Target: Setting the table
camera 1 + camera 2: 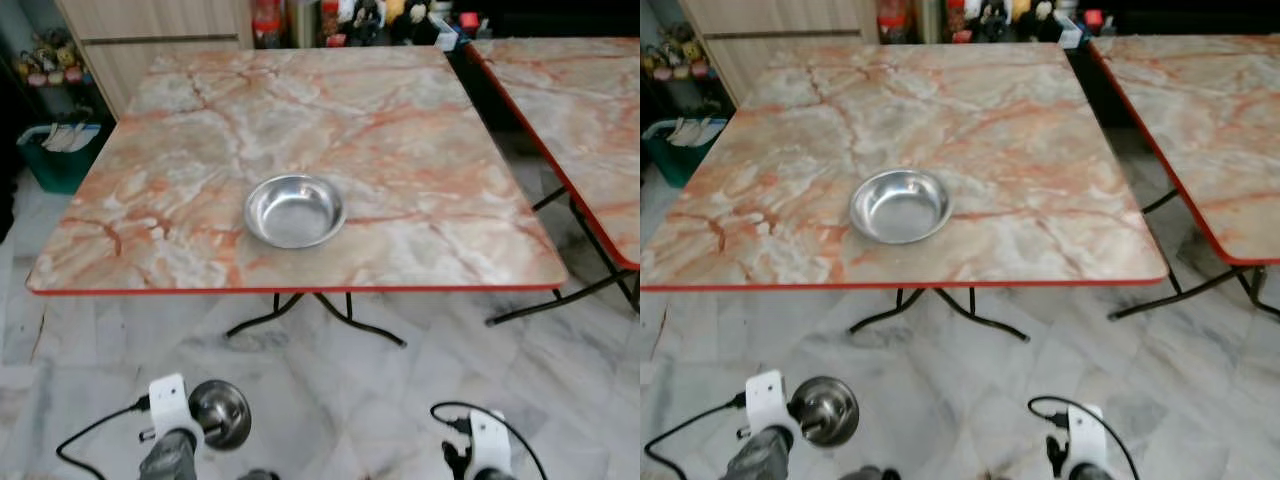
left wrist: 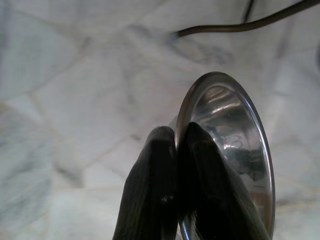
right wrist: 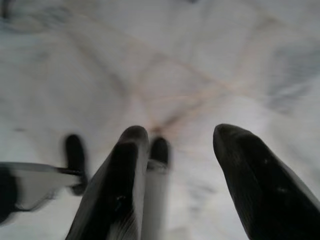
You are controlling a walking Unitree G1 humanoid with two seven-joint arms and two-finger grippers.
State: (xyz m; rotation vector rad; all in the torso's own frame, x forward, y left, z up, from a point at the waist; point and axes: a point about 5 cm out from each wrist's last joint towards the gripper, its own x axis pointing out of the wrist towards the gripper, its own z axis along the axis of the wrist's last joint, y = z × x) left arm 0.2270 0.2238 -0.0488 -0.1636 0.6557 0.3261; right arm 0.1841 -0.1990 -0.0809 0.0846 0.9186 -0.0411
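Marble-patterned tabletop [image 1: 200,130] with a red edge spreads across the upper part of the left eye view, standing on black folding legs over a pale marble floor [image 1: 420,350]. One steel bowl [image 1: 294,210] sits on it just above frame centre, near the front edge. At the lower left of the frame the left gripper [image 1: 205,425] hangs low over the floor, holding a second steel bowl [image 1: 221,413] on edge. So the table lies ahead of and above the held bowl, and the left arm is the one to carry it; I judge the bare top to the left or right of the first bowl the likely spot. A second table [image 1: 590,110] fills the upper right, and a green bin [image 1: 55,155] stands at the far left.

Seen from the right eye, the layout is the same, with the right arm idle at the lower centre-right.

Along the left wrist, the two black fingers [image 2: 150,195] are pinched tight on the bowl's rim, its hollow facing right.

Along the right wrist, the right gripper [image 3: 177,145] is spread apart, empty, over blurred floor.
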